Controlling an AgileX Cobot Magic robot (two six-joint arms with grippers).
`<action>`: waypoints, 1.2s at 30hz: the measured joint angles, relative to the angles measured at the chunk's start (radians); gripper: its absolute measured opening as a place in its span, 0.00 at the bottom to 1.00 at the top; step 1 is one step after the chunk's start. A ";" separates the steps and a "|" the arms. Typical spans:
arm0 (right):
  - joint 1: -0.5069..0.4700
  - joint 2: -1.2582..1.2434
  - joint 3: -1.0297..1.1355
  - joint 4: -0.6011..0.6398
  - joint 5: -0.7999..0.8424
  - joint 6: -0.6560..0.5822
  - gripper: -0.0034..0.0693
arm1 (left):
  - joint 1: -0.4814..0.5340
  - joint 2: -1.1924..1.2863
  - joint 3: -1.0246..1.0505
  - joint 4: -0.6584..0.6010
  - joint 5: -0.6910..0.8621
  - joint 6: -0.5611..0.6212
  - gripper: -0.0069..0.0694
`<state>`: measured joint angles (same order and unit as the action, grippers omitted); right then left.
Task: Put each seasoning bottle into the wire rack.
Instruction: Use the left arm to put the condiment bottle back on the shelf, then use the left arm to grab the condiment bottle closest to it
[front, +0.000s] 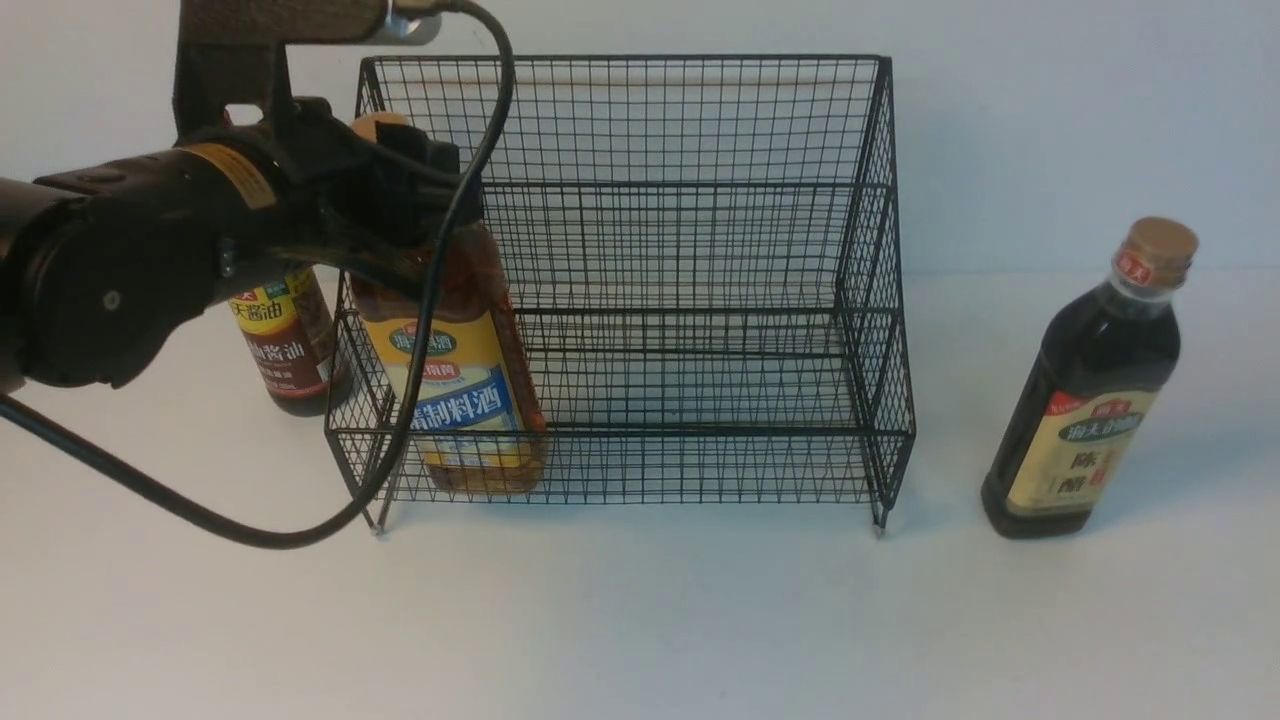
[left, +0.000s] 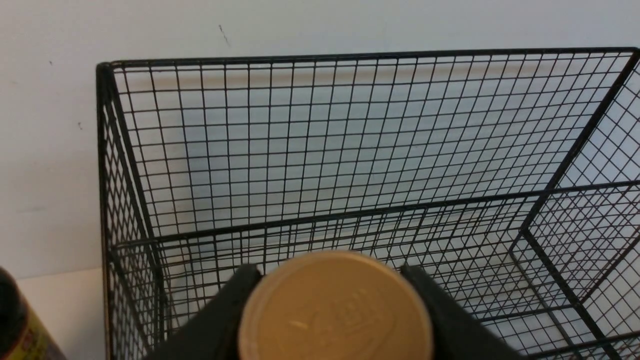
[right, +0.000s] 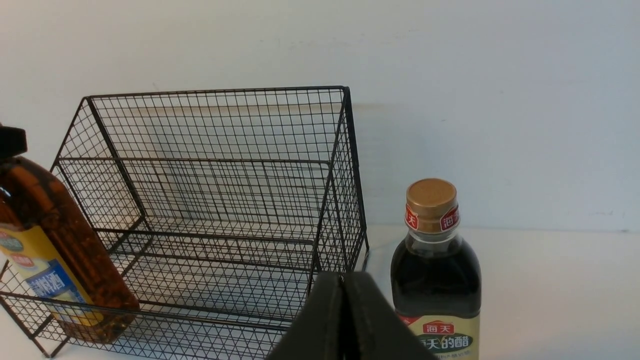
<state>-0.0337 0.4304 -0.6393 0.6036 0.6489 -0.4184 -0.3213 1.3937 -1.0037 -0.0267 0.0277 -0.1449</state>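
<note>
Amber bottle (front: 470, 390) sits in wire rack (front: 700, 250), lower front tier, far left end, leaning slightly. Slim dark bottle (front: 290, 350) is outside the rack, just beside its left wall; near-black bottle (front: 1090, 400) stands on table (front: 640, 620), right of rack, well apart. Black cable (front: 430, 300) crosses amber bottle's label. Slim bottle's top is hidden behind L arm. Left gripper (front: 405, 170) is clamped on amber bottle's neck, just below tan cap. Right gripper (right: 343, 320) has fingers pressed together, nothing held, near near-black bottle.
</note>
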 joint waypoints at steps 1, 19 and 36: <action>0.000 0.000 0.000 0.000 0.000 0.000 0.02 | 0.000 0.001 -0.001 0.000 0.000 0.000 0.50; 0.000 0.105 -0.038 -0.027 -0.105 -0.030 0.02 | 0.000 -0.051 -0.013 0.000 -0.006 0.057 0.80; 0.000 0.429 -0.214 0.059 -0.297 -0.297 0.03 | 0.000 -0.463 -0.014 0.002 0.368 0.122 0.15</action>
<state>-0.0337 0.8589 -0.8529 0.6626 0.3516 -0.7150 -0.3213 0.9311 -1.0182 -0.0250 0.3953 -0.0234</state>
